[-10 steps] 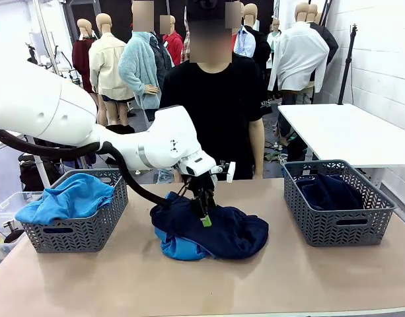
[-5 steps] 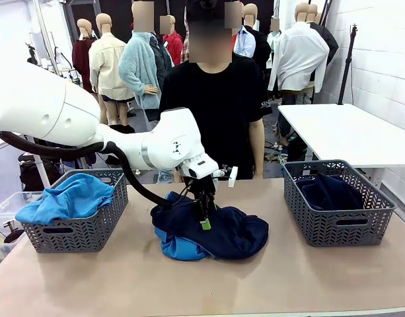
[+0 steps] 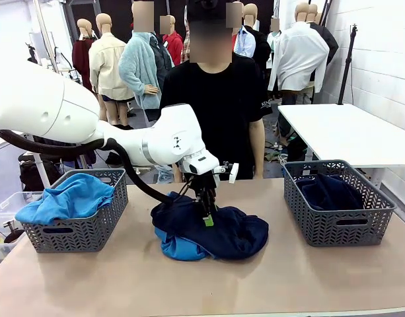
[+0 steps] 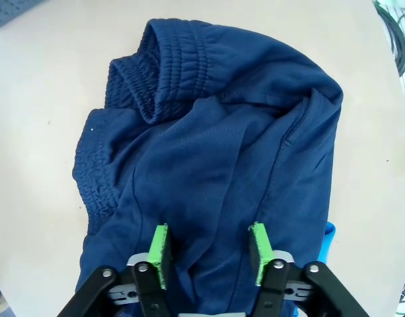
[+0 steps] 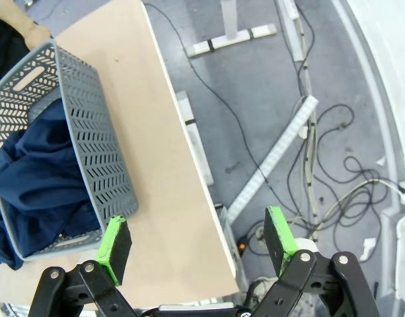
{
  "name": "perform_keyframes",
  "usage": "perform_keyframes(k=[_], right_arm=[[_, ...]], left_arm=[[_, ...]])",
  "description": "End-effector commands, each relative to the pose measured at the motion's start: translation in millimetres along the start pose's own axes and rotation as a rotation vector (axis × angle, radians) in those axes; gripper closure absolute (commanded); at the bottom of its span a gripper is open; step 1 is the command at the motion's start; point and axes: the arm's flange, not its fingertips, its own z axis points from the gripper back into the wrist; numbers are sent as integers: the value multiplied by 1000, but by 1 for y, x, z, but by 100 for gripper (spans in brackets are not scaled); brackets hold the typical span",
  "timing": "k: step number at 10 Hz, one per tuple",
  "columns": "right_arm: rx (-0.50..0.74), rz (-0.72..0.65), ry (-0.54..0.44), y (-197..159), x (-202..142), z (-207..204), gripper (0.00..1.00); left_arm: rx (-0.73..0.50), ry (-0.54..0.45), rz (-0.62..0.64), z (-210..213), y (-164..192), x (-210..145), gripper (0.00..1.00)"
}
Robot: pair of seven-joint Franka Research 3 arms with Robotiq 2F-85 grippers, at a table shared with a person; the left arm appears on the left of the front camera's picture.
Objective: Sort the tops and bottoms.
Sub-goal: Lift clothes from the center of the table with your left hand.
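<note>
A: Where's the navy bottoms [image 3: 215, 228] heap?
B: Centre of the surface [image 3: 123, 284], lying over a sky-blue top [image 3: 174, 247] that pokes out at its lower left. The left claw [image 3: 206, 216] is planted on the heap's upper middle.
A: Grip?
B: Wrist view: green pads [image 4: 160, 247] apart, pressed into the navy cloth, a fold between them. Can't tell if it's pinched.
A: And the right claw [image 5: 199, 241]?
B: Jaws spread wide, nothing in them, hanging past the surface edge over the floor [image 5: 288, 99]. The right basket [image 5: 90, 132] is upper left in that view, with a navy garment [image 5: 37, 178] inside.
A: And the left basket [image 3: 76, 224]?
B: Left of frame, with a blue top [image 3: 70, 195] in it.
</note>
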Motion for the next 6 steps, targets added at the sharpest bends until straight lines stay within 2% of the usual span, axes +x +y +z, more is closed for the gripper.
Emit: perform_keyframes(k=[1,6], right_arm=[[-17,7,15,0,-1,1,0],[-17,7,15,0,-1,1,0]], left_arm=[[-31,15,-14,3,-3,-3,100],[-30,-11,-24,8,-7,2,100]])
